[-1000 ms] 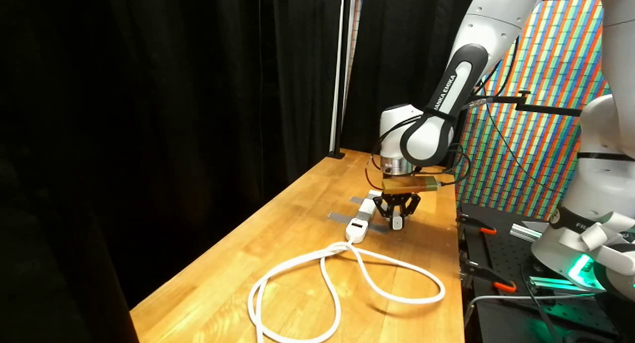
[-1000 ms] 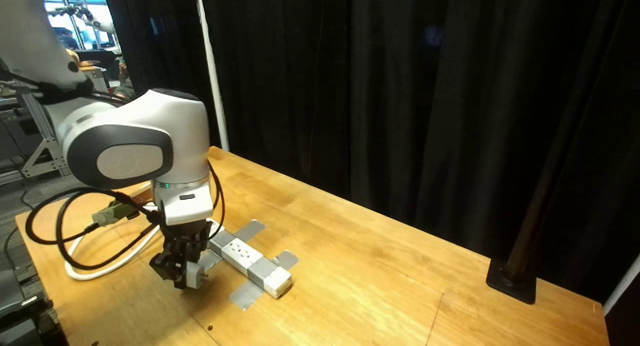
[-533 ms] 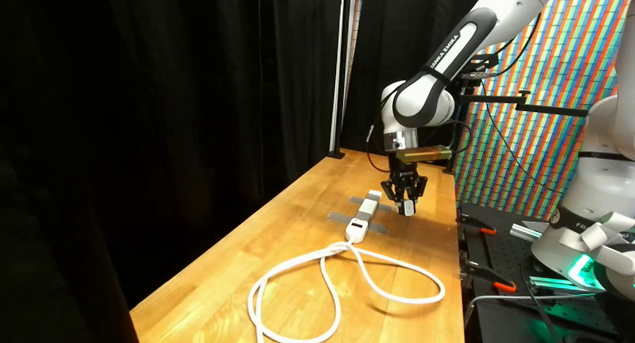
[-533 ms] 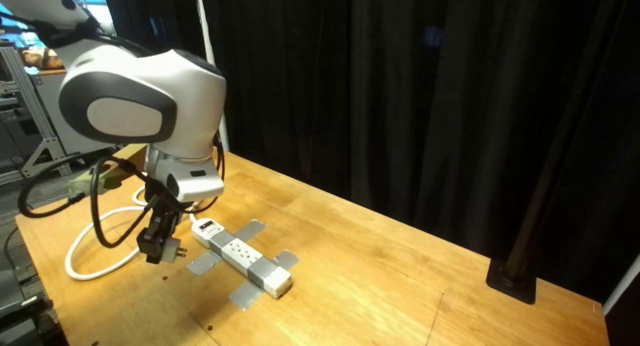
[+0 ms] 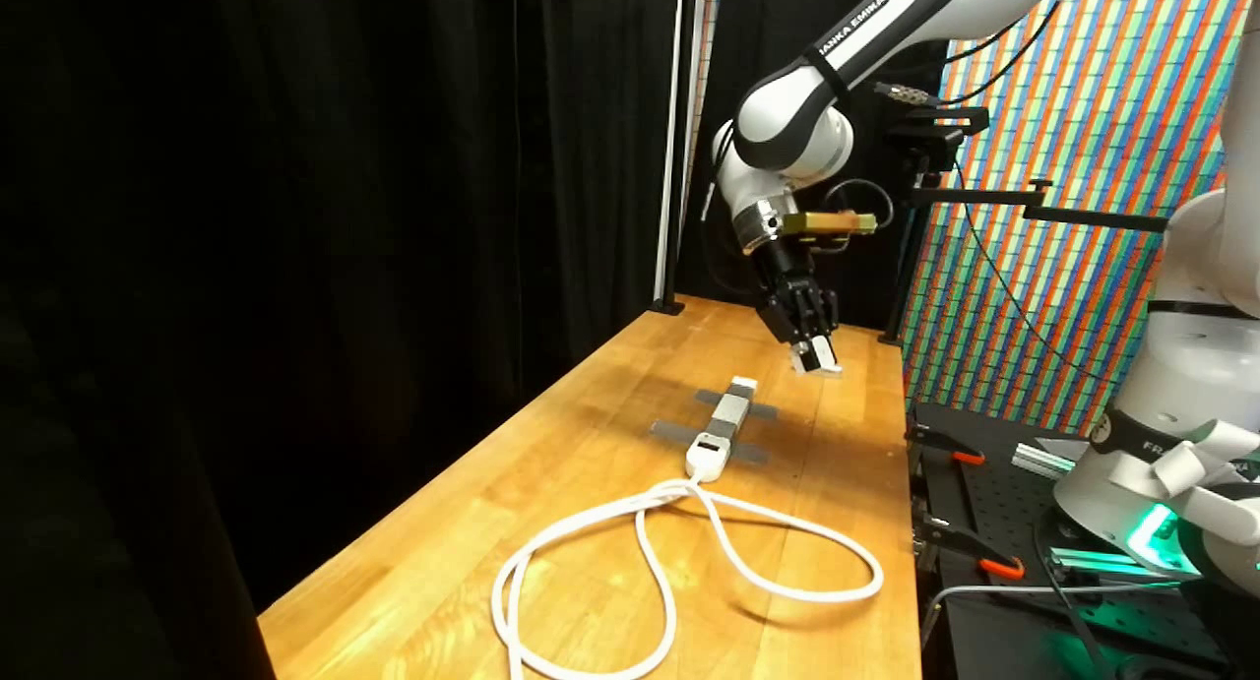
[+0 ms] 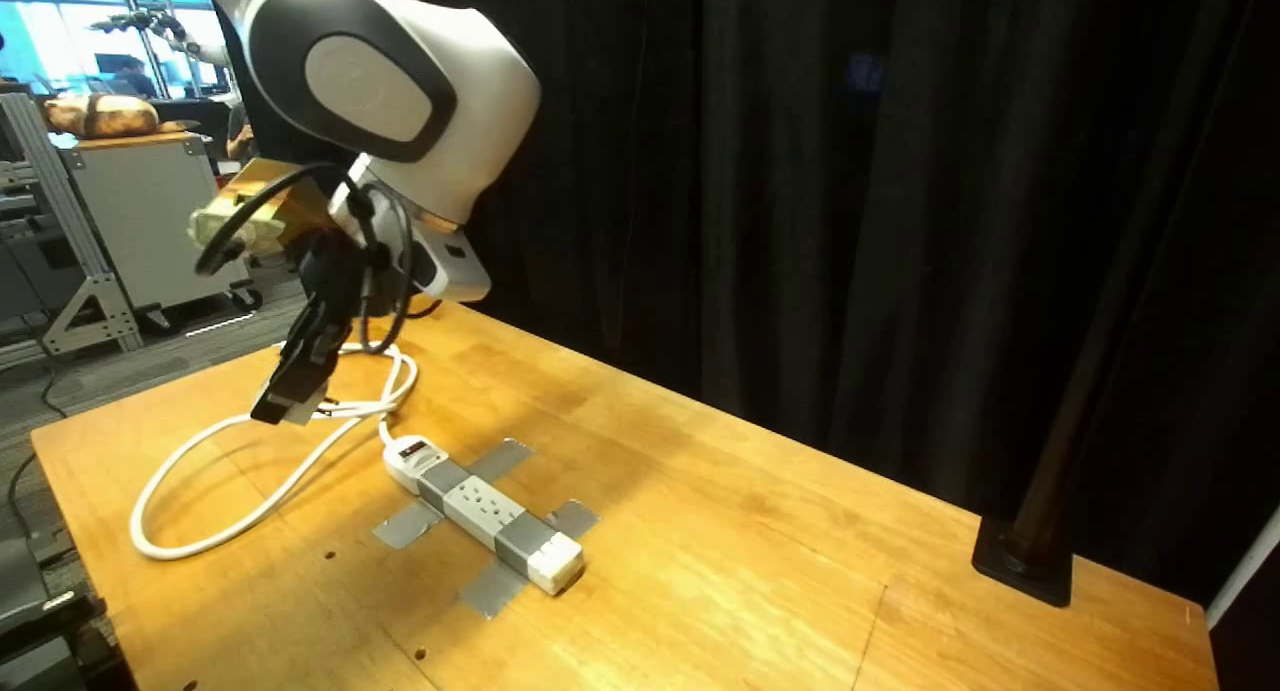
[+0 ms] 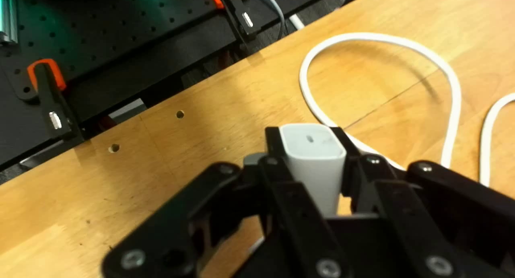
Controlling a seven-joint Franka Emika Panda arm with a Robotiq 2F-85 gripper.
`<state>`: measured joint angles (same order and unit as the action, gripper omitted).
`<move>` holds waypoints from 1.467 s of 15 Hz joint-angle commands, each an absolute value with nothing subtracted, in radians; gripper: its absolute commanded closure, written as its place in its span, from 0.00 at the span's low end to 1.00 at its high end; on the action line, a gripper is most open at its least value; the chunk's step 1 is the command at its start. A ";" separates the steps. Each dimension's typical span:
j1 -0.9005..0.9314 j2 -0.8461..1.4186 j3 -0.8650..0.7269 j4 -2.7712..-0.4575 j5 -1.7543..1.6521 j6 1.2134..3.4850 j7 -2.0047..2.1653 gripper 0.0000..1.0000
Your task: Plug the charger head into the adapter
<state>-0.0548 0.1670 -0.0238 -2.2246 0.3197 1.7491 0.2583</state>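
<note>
While the fingers of the gripper stand only as far apart as the charger head between them is wide, that white block looks well held, so the grasping part of the job seems done. Dark tips, probably its prongs, point off sideways in an exterior view rather than down. Gripper and block hang tilted in the air above the desk, apparently nearer the edge where the clamps bite than the adapter is. Lower and apart from the block, the adapter lies flat, parallel to the long edges, between the clamped one and the one below the black curtain, under strips of grey tape. Its upward sockets look bare, so nothing is plugged in. What remains, by my reading, is the fine work: carrying the block over the adapter, turning the prongs down, lining them up with a socket and pressing home. Farther out, the thick white cable loops from the adapter toward one short edge; near the curtain-side corner at the opposite end stands a dark post.
</note>
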 commanded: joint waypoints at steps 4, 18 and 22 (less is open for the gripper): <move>-0.067 0.433 -0.025 -1.831 0.310 1.334 0.111 0.82; -0.091 0.884 -0.041 -1.405 0.200 1.278 0.023 0.82; -0.095 0.966 -0.038 -1.296 0.155 1.257 0.019 0.82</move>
<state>-0.0948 0.8953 -0.0377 -1.4154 0.1875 1.2993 0.0371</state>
